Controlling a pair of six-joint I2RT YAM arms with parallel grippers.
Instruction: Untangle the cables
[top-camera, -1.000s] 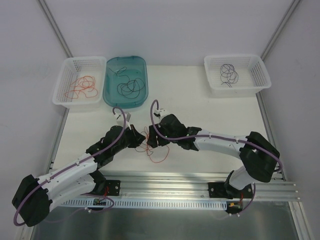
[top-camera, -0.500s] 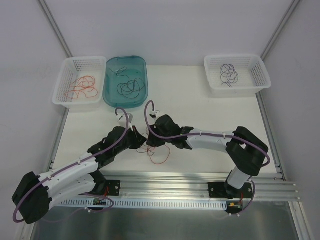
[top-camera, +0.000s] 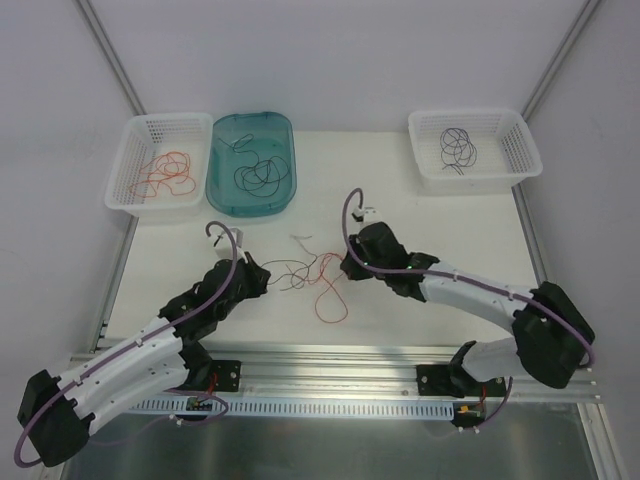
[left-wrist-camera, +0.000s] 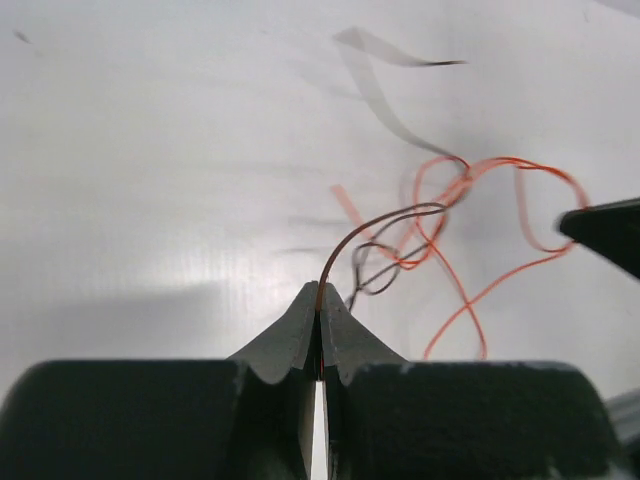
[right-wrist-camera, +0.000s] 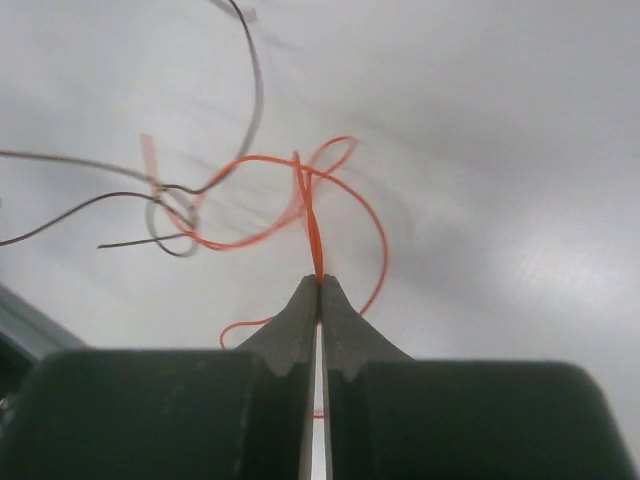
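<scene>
Two cables lie tangled on the white table between my arms: a dark cable (top-camera: 285, 268) and an orange cable (top-camera: 322, 316) with a loop trailing toward the near edge. My left gripper (top-camera: 264, 277) is shut on the dark cable (left-wrist-camera: 372, 221), which rises from its closed fingertips (left-wrist-camera: 320, 290) and curves right into the knot with the orange cable (left-wrist-camera: 470, 180). My right gripper (top-camera: 343, 265) is shut on the orange cable (right-wrist-camera: 310, 225), pinched at its tips (right-wrist-camera: 320, 282). The dark cable (right-wrist-camera: 255, 90) crosses the orange loops on the left of the right wrist view.
At the back left stands a white basket (top-camera: 122, 180) with orange cables. Beside it is a teal tray (top-camera: 215, 180) with black cables. A second white basket (top-camera: 525, 150) at the back right holds dark purple cables. An aluminium rail (top-camera: 340, 365) runs along the near edge.
My right gripper has shut on the orange cable. Both arms have drawn apart, left going left and right going right, stretching the bunched tangle out between them.
</scene>
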